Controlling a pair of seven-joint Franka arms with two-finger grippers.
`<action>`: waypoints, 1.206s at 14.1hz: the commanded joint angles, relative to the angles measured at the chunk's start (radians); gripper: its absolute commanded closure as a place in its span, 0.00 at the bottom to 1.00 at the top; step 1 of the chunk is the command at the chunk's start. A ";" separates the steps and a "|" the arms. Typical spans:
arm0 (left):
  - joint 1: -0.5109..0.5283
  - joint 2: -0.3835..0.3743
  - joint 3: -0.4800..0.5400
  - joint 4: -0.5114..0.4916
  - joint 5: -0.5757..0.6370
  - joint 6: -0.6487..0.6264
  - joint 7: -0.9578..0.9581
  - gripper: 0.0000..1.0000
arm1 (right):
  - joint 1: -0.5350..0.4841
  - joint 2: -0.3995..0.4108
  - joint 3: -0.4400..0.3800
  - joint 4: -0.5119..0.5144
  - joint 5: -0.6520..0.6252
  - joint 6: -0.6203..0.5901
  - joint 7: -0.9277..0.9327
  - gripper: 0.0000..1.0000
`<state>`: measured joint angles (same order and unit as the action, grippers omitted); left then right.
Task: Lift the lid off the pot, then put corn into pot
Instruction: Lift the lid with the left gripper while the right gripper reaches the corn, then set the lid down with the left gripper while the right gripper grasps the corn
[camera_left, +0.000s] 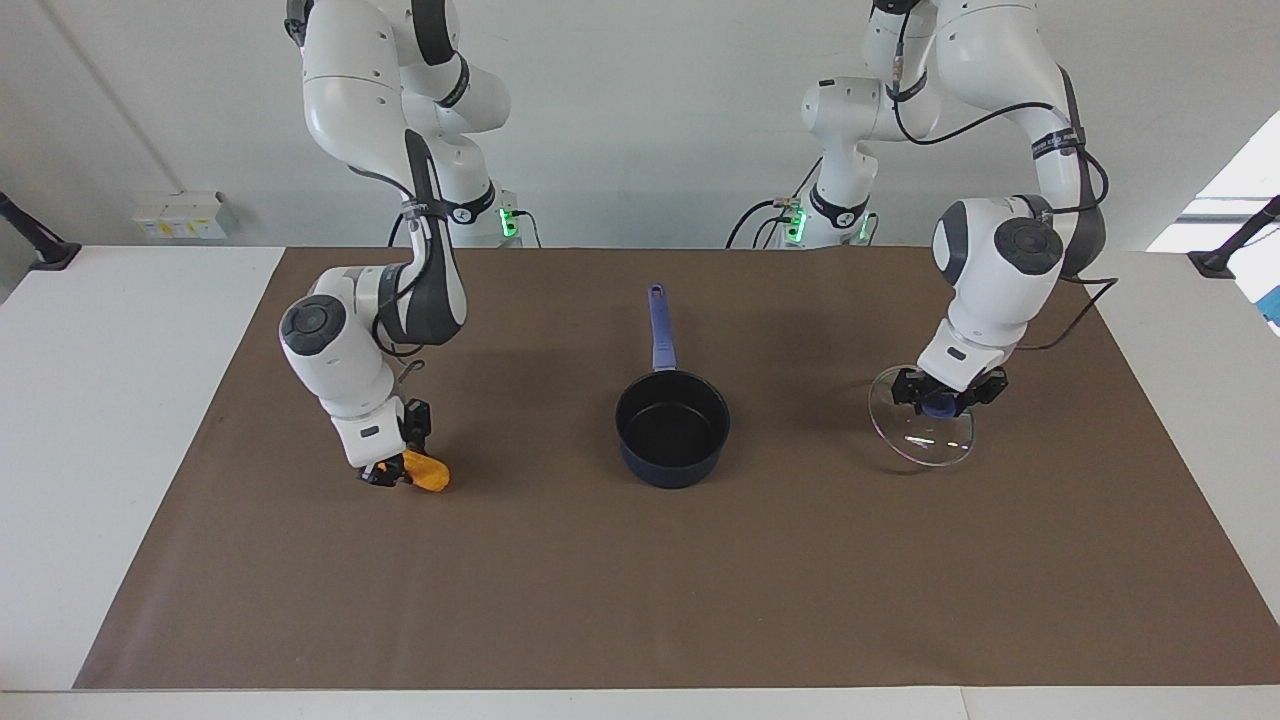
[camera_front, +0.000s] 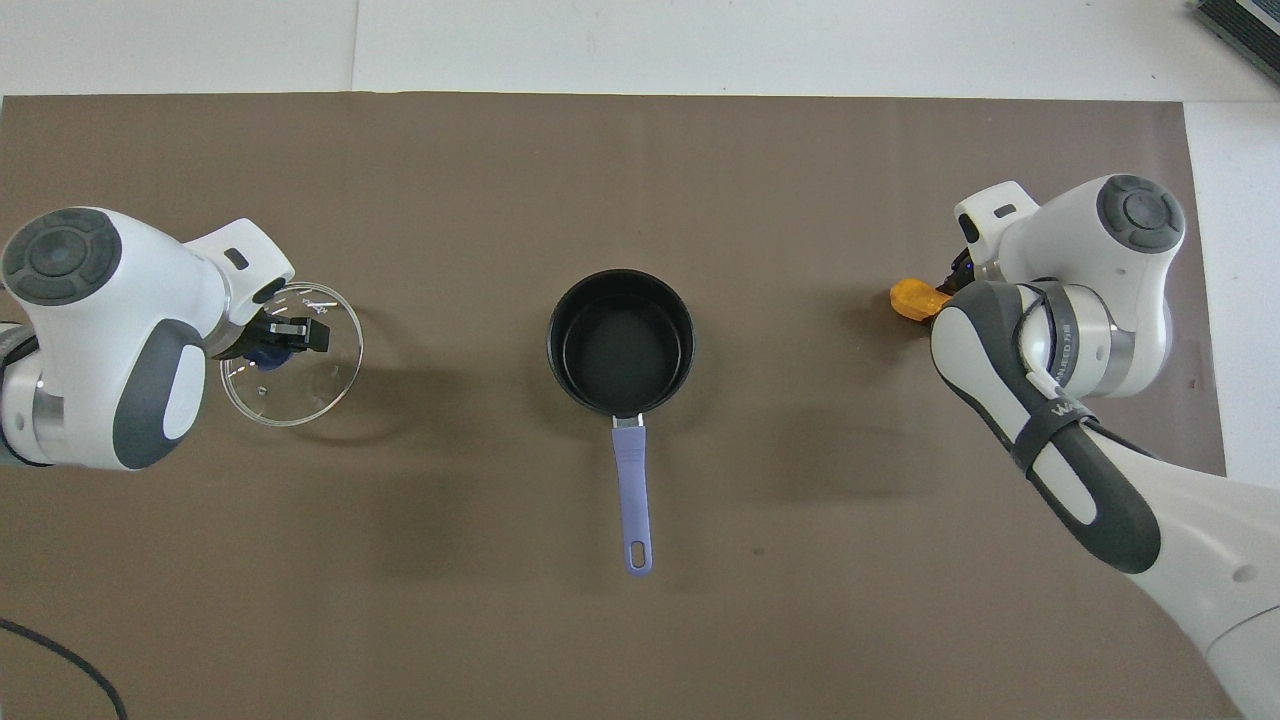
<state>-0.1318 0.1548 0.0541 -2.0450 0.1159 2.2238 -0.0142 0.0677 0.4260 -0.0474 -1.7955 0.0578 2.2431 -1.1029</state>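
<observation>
Both end effectors are gripping: the right end effector (camera_left: 393, 473) is pinching the corn (camera_left: 424, 471) on the bench (camera_left: 640, 600), ready to carry it, while the left end effector (camera_left: 944, 396) is holding the lid (camera_left: 922, 437) by its knob, tilted, well clear of the open pot (camera_left: 672, 426).

The dark navy pot (camera_left: 672, 428) stands uncovered mid-table, black inside bare, its blue-violet handle pointing toward the robots. The clear glass lid (camera_left: 921, 428) with its blue knob hangs tilted toward the left arm's end. The yellow-orange corn (camera_left: 425, 470) lies toward the right arm's end.
</observation>
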 joint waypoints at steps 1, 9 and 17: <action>0.035 -0.044 -0.011 -0.124 0.053 0.130 0.019 0.95 | 0.001 -0.064 0.004 0.031 0.022 -0.075 0.177 1.00; 0.066 -0.041 -0.013 -0.160 0.071 0.201 0.063 0.00 | 0.056 -0.216 0.000 0.086 -0.012 -0.272 0.817 1.00; 0.072 -0.067 -0.016 0.075 -0.135 -0.041 0.043 0.00 | 0.259 -0.236 0.012 0.119 -0.070 -0.353 1.269 1.00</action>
<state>-0.0704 0.1094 0.0420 -2.0198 0.0451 2.2540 0.0367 0.2869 0.1839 -0.0377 -1.6779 -0.0019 1.8849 0.0670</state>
